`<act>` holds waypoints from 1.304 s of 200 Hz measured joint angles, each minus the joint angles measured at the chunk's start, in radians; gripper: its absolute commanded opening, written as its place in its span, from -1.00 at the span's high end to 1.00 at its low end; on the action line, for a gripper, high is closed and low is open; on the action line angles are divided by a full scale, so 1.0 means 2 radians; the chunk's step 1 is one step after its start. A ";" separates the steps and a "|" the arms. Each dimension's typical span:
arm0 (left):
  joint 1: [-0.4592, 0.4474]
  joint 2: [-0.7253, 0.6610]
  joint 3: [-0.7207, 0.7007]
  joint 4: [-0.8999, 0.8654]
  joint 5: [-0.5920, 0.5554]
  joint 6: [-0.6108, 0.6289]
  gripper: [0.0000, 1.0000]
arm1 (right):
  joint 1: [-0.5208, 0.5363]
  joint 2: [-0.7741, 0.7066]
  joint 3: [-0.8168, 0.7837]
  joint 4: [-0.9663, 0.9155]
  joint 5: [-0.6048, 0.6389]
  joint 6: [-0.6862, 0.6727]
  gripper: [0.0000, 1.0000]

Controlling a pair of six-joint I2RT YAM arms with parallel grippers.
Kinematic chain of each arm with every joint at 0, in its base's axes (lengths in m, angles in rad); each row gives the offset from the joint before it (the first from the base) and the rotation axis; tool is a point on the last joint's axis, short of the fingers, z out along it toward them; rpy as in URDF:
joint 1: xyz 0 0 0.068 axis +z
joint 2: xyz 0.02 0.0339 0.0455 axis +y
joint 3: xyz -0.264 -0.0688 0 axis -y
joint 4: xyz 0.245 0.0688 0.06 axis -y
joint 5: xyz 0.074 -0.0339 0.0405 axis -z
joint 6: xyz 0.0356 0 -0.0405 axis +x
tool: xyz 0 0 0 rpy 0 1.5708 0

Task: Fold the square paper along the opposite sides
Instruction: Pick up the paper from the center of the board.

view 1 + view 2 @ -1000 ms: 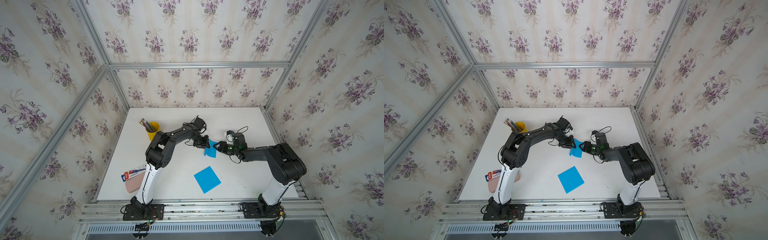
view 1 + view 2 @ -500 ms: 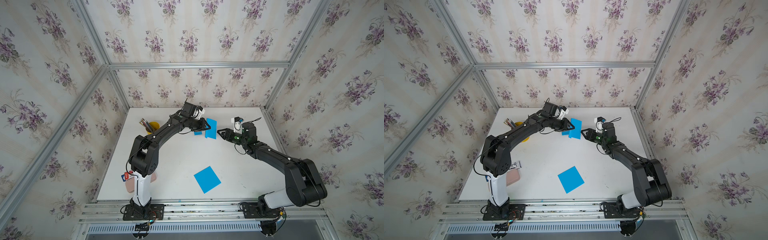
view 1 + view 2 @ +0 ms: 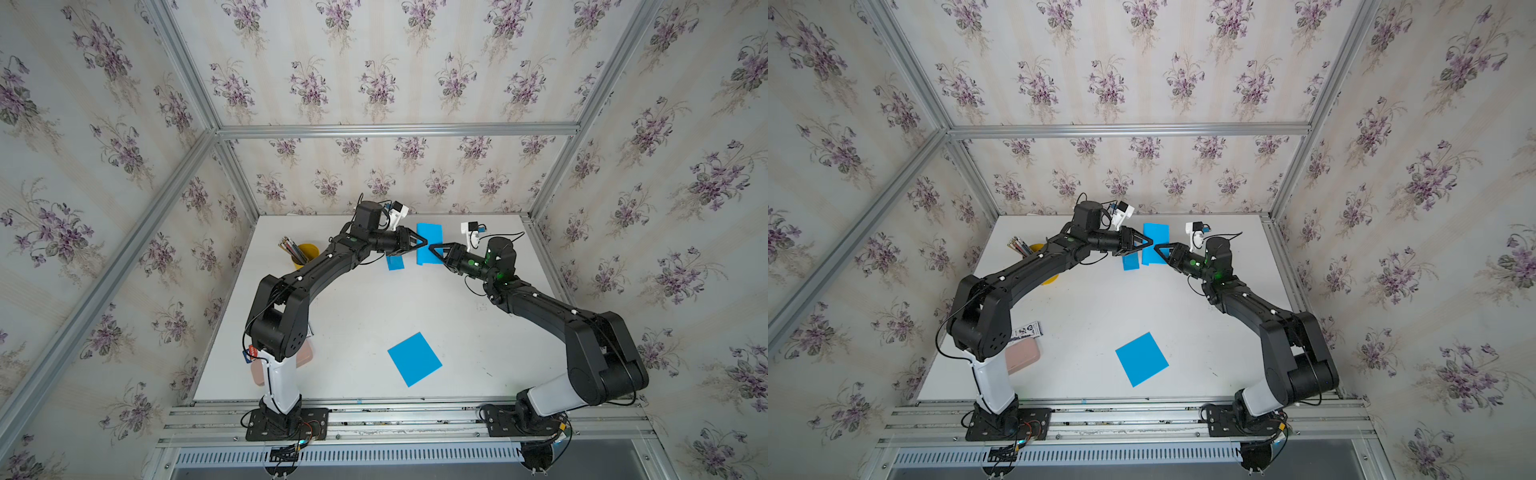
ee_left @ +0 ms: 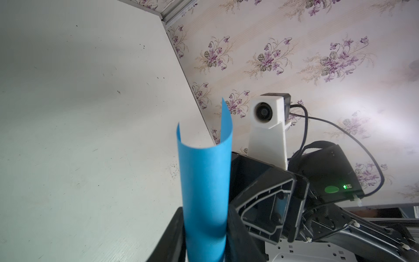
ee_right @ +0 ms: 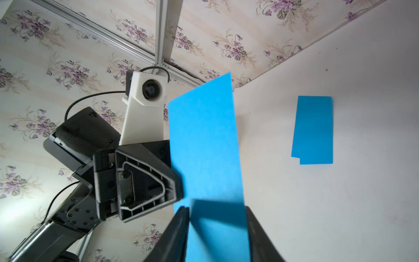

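A blue square paper (image 3: 429,232) hangs in the air over the middle of the table, seen in both top views. My left gripper (image 3: 424,241) is shut on it, and the sheet (image 4: 204,177) bows into a U between its fingers. My right gripper (image 3: 432,248) faces the left one, tip to tip. Its fingers (image 5: 181,226) press against both edges of the same sheet (image 5: 204,140). A folded blue paper (image 3: 395,262) lies flat on the table just below the grippers. Another flat blue square (image 3: 414,358) lies near the front edge.
A yellow cup of pencils (image 3: 305,251) stands at the back left. A pink case (image 3: 1022,359) and a small packet (image 3: 1027,330) lie by the left arm's base. The back wall and its metal rail (image 3: 395,129) are well behind the grippers.
Both arms have lifted from mid-table, the left one carrying the blue paper. The right gripper's jaws have narrowed around the sheet.
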State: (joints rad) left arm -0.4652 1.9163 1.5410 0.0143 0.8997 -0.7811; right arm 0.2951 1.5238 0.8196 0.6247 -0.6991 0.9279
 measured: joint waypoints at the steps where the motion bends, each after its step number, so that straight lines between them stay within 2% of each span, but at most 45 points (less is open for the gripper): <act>1: 0.000 0.000 0.000 0.000 0.000 -0.001 0.33 | 0.000 0.000 0.000 0.001 0.000 0.001 0.45; 25: 0.001 0.000 -0.003 0.004 0.003 -0.005 0.32 | 0.000 0.001 0.003 0.007 -0.004 0.009 0.48; 64: 0.003 -0.005 -0.012 0.004 0.007 -0.005 0.32 | -0.001 0.001 0.010 0.006 -0.004 0.009 0.31; 87: 0.003 -0.009 -0.019 0.004 0.008 -0.004 0.32 | -0.002 0.001 0.010 0.006 -0.004 0.008 0.28; 110: 0.003 -0.011 -0.024 0.004 0.008 -0.001 0.31 | -0.004 0.001 0.010 0.004 -0.004 0.008 0.42; 129: 0.003 -0.012 -0.027 0.004 0.008 0.001 0.27 | -0.004 0.001 0.011 0.003 -0.004 0.007 0.74; 150: 0.003 -0.012 -0.027 0.004 0.007 0.007 0.19 | -0.004 0.001 0.013 0.002 -0.004 0.008 1.00; 165: 0.003 -0.012 -0.026 0.002 0.007 0.015 0.04 | -0.005 0.001 0.017 0.001 -0.004 0.007 1.00; 181: 0.009 -0.013 -0.022 -0.004 0.009 0.023 -0.24 | -0.005 -0.001 0.024 -0.005 -0.005 -0.003 1.00; 193: 0.021 -0.020 -0.021 -0.010 0.012 0.025 -0.33 | -0.005 -0.005 0.031 -0.012 -0.010 -0.014 1.00; 225: 0.061 -0.047 -0.040 0.025 0.038 0.006 -0.38 | -0.005 -0.019 0.050 -0.024 -0.038 -0.047 1.00; 261: 0.070 -0.060 -0.082 0.096 0.072 -0.049 -0.40 | -0.005 -0.033 0.062 -0.019 -0.070 -0.057 1.00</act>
State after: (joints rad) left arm -0.3248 1.7973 1.3766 0.2070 1.0428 -0.8787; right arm 0.2852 1.4578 0.9428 0.5865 -0.8383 0.8146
